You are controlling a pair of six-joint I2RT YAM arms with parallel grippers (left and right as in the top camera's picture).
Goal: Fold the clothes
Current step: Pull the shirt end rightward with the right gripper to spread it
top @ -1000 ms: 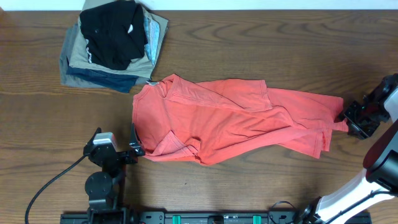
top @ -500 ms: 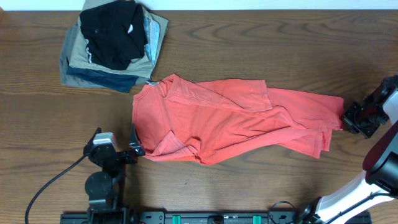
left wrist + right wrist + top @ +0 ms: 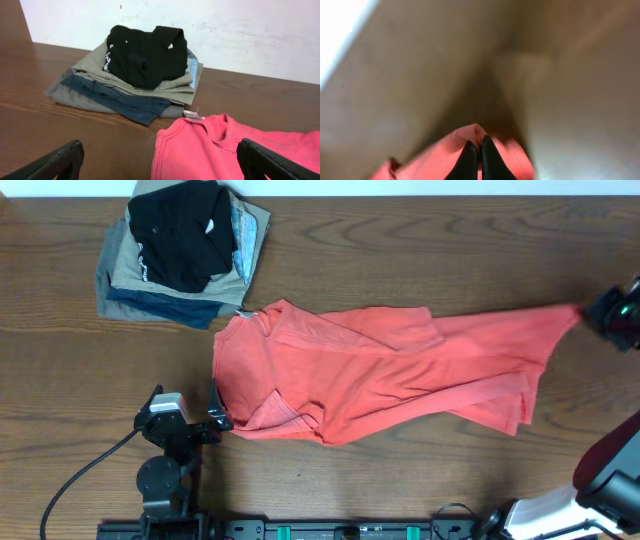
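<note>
T-shirt corner clamped in right gripper, fabric stretched.

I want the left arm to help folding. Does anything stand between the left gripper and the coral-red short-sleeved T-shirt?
Nothing visible does. The open left gripper faces the coral-red short-sleeved T-shirt directly, over bare brown wooden table; the stack of folded garments lies farther back.
</note>
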